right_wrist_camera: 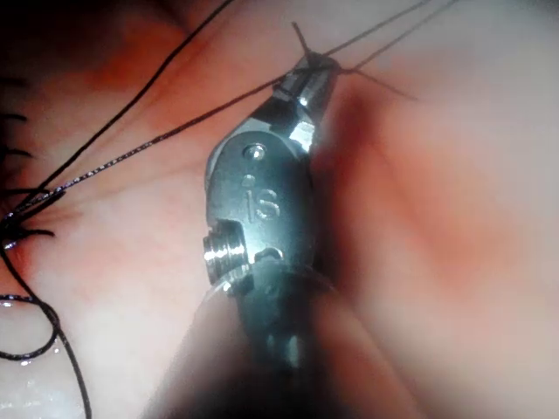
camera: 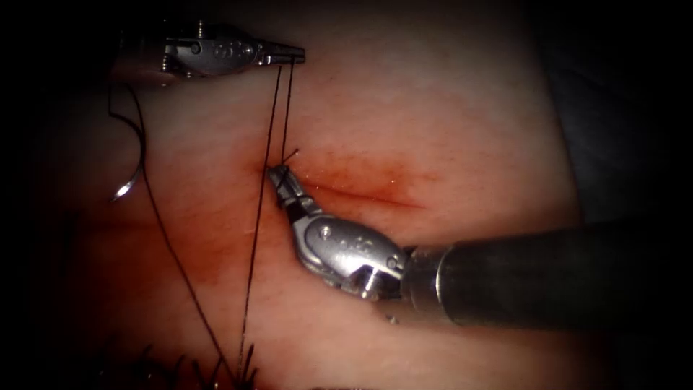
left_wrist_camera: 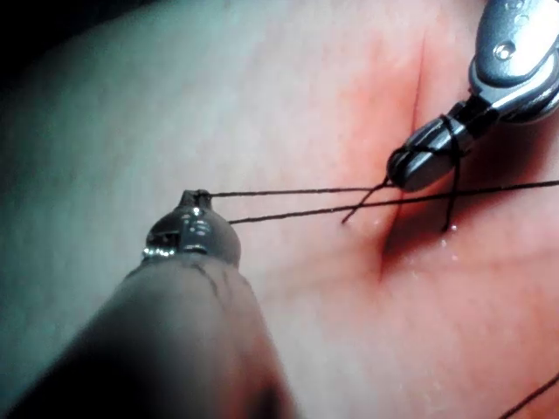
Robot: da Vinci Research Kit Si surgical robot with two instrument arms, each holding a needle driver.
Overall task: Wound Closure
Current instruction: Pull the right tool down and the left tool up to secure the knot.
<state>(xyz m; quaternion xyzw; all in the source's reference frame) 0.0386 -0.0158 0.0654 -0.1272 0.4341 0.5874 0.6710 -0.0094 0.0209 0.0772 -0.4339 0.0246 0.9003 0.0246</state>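
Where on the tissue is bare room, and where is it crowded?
Free: tissue above the cut, right of the left tool. Crowded: the cut's left end, where the right tool and left tool hold thread; the needle lies loose further left.

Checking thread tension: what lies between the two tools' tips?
Two taut strands of thread over bare tissue, from left tool to right tool, in the endoscope view.

the left tool (camera: 292, 53) is gripping the thread (camera: 268, 144) with closed jaws above the cut (camera: 361, 193). two strands are running down from it, one toward the left end of the cut. the right tool (camera: 278, 175) is sitting with closed jaws at that end, thread wrapped around them. the needle (camera: 130, 155) is lying free on the tissue (camera: 433, 108), well left of the cut.
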